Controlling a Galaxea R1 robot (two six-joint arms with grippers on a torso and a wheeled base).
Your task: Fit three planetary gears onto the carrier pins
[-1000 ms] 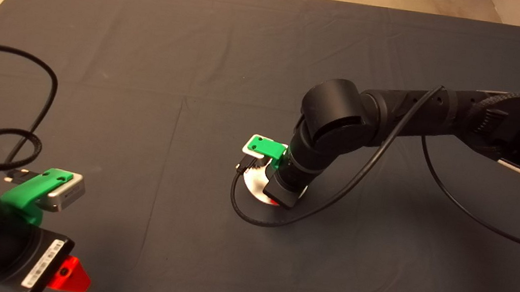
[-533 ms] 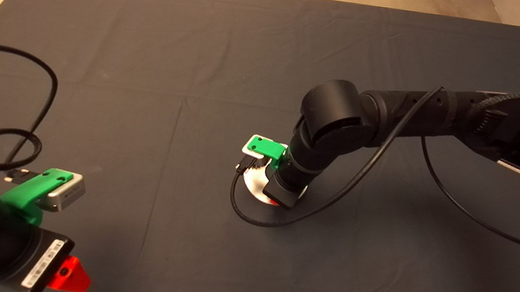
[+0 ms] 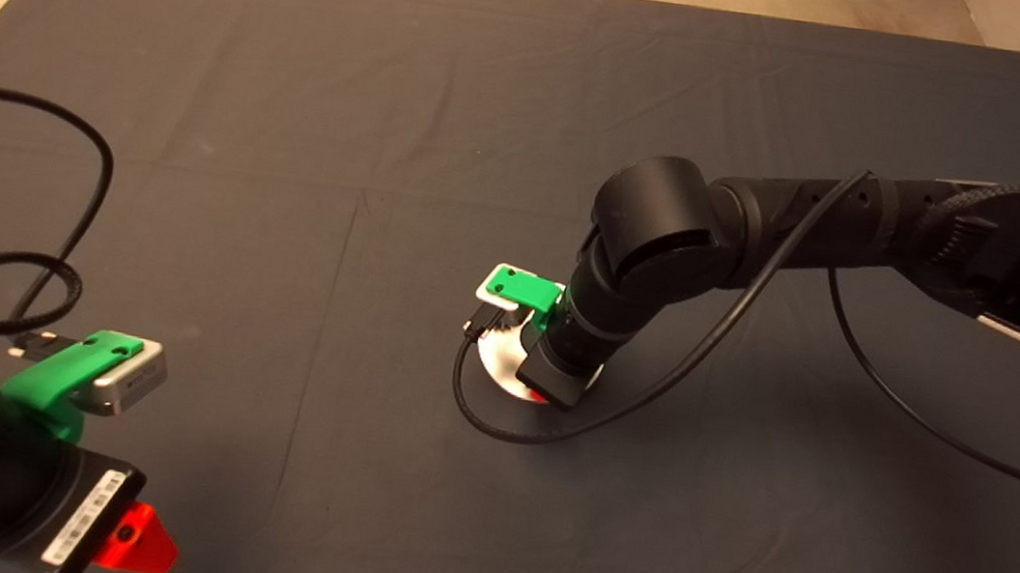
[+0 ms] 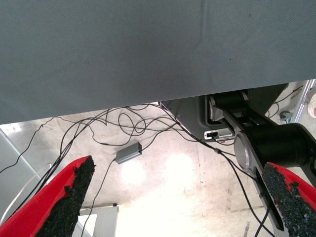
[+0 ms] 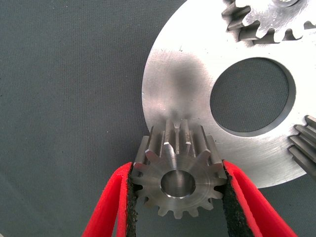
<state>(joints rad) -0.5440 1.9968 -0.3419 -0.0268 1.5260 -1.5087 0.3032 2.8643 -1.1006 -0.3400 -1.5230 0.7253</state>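
A robotics lab or workshop: a bench draped in a dark mat, a bare concrete floor strewn with loose cables, and metal equipment frames standing nearby.

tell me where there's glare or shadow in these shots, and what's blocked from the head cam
Right wrist view: a dark smudge of shadow or reflection on the bright silver disc above the gear held in the right hand. Head view: the right arm hides most of the disc. Left wrist view: bright glare patches on the floor.

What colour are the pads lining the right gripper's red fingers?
Black, on the pads pressed against the small silver toothed gear; the right wrist view shows it best.
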